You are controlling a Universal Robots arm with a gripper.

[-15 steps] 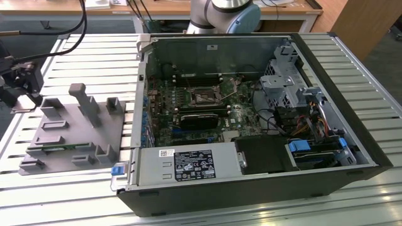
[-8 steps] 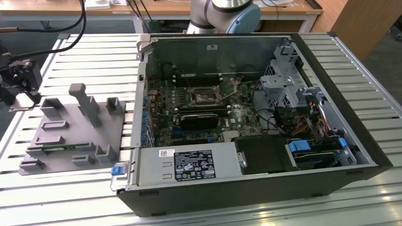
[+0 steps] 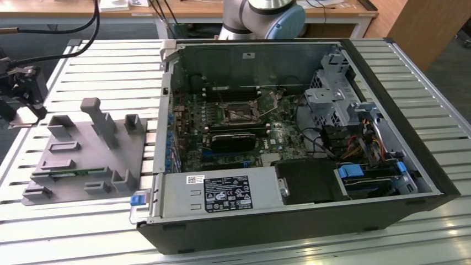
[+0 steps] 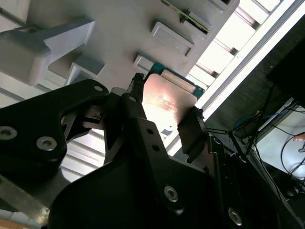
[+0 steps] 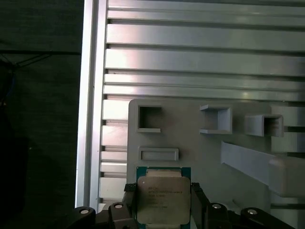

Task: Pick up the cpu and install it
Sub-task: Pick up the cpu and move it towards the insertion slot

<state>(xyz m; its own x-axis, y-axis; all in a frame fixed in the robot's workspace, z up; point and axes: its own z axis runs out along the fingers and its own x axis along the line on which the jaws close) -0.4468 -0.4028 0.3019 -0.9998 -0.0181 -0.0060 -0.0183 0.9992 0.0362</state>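
The cpu (image 5: 163,200), a flat square chip with a silver-grey metal top on a green edge, sits between two black fingers (image 5: 128,194) in both wrist views. My gripper (image 5: 163,206) is shut on the cpu (image 4: 167,101), one finger (image 4: 136,95) on each side. In the exterior view the gripper (image 3: 22,105) hangs at the far left, over the table's edge beside the grey fixture plate (image 3: 81,149). The black motherboard socket (image 3: 239,113) with its metal frame lies inside the open computer case (image 3: 412,165), well to the exterior view's right of the gripper.
The grey fixture plate (image 5: 190,138) carries several raised holders and pockets, with a tall post (image 3: 99,118) and a green memory stick (image 3: 74,174). The slatted metal table (image 3: 110,72) surrounds it. Cables, a drive cage (image 3: 331,99) and a power supply (image 3: 220,193) crowd the case.
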